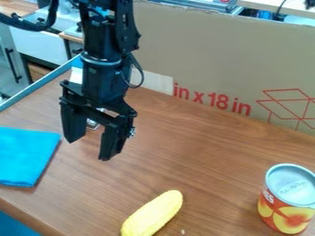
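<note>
Yellow corn cob [152, 215], blue cloth [26, 156], open pincer [90, 150]

Corn cob is lying near the front of the bench [203, 156]; can [288, 199] is standing upright at right. Cloth is lying at left. Pincer is hanging between cloth and can, nearer cloth, gripping nothing. Cardboard [215, 55] is standing behind.

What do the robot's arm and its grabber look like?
The arm is black and chunky, with a greyish ring around it and a thin black cable looping from its side. Its gripper is black too, with two thick, blocky fingers that narrow at the tips.
</note>
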You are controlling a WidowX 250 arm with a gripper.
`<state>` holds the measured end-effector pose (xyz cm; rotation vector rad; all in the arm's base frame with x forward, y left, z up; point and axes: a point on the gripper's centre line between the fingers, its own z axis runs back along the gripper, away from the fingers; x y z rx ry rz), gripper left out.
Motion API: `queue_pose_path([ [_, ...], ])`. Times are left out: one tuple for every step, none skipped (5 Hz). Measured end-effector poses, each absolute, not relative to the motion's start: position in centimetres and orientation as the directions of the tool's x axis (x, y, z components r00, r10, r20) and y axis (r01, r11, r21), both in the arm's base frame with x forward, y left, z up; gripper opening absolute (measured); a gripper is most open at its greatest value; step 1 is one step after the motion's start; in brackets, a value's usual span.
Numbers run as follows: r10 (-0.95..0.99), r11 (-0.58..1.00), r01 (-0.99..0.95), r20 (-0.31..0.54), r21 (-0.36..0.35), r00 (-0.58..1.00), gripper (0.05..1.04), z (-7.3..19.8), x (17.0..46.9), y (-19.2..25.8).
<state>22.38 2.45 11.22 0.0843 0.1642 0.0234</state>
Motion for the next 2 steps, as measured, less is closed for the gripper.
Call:
queue_pose_path([
  [0.028, 0.997, -0.013, -0.183, 0.081, 0.983, 1.002, 10.8, 22.2, 2.3],
  [0.023, 0.999, -0.019, -0.118, 0.031, 0.993, 1.002, 12.7, 23.8, 4.5],
])
